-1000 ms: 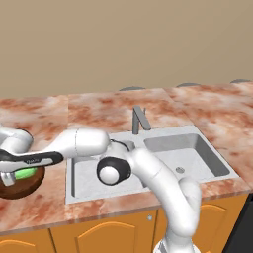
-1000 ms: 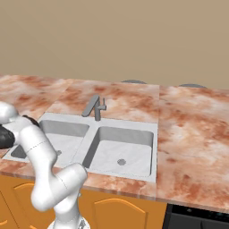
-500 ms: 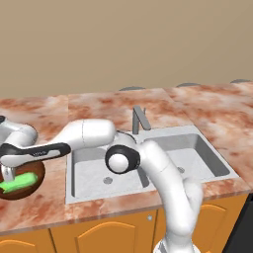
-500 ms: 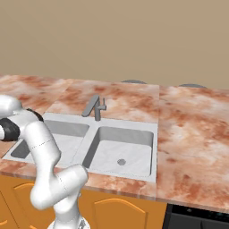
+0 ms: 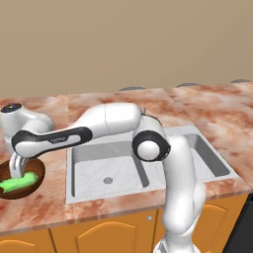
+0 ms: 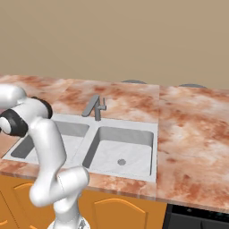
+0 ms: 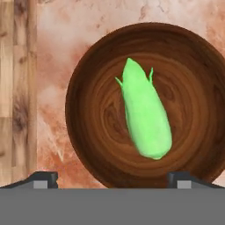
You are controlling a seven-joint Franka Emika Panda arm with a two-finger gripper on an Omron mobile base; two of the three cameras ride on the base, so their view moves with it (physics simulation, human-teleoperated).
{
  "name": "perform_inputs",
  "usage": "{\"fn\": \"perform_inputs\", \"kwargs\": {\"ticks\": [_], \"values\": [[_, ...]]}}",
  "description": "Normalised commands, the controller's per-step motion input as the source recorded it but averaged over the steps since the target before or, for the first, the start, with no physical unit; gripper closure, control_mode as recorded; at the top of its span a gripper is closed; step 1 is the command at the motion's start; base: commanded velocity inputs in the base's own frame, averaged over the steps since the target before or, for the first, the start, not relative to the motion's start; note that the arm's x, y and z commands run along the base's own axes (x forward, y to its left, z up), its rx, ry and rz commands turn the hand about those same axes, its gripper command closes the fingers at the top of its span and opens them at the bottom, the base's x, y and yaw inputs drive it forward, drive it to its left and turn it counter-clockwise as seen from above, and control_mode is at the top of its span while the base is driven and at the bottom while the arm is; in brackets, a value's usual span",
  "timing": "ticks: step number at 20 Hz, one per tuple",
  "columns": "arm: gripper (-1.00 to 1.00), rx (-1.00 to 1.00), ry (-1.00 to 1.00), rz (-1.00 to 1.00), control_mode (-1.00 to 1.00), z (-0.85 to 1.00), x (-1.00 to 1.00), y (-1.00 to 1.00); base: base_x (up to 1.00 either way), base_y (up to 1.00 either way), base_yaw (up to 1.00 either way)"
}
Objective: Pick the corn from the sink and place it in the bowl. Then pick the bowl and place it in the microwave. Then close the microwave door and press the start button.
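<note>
- One corn (image 7: 145, 116) lies inside one bowl (image 7: 94, 145); in the hand view it is bright green and oblong, resting across the bowl's floor with its pointed end toward the top of that view.
- In the left base view the same corn (image 5: 19, 182) shows as a green strip in the bowl (image 5: 35, 169), which sits on the marble counter (image 5: 207, 104) just left of the sink.
- One sink (image 5: 88, 157) with two basins; two round drains are visible in the base views, and one grey faucet (image 6: 95, 107) stands at its back edge.
- One gripper (image 5: 17, 167) hangs right over the bowl; the two dark fingertips (image 7: 43, 179) stand wide apart at the bottom of the hand view, one on each side of the bowl's near rim, with nothing between them.
- The corn looks to be free of both fingers, though the left base view is too small there to be sure of the gap.
- A strip of wood-grain surface (image 7: 15, 88) runs along the left edge of the hand view, beside the counter.
- Against a second ago: the fingers were closer together around the corn and have since spread to full width.
- The corn now rests in the bowl, and the hand sits a little higher above it than half a second ago.
</note>
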Motion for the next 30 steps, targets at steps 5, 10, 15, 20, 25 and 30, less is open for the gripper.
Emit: {"fn": "perform_inputs", "kwargs": {"ticks": [5, 10, 15, 20, 25, 30], "values": [[-1.00, 0.10, 0.20, -0.39, -1.00, 0.00, -0.02, -0.98, 0.00, 0.00, 0.00], [-1.00, 0.07, 0.13, -0.46, -1.00, -0.02, -0.03, -0.43, 0.00, 0.00, 0.00], [-1.00, 0.03, 0.08, -0.31, -1.00, 0.00, -0.05, -0.07, 0.00, 0.00, 0.00], [-1.00, 0.00, 0.09, -0.22, -1.00, 0.00, 0.17, 0.00, 0.00, 0.00, 0.00], [-1.00, 0.00, 0.14, -0.30, -1.00, 0.01, 0.25, 0.03, 0.00, 0.00, 0.00], [-1.00, 0.00, 0.14, -0.21, -1.00, 0.04, 0.22, 0.35, 0.00, 0.00, 0.00]]}}
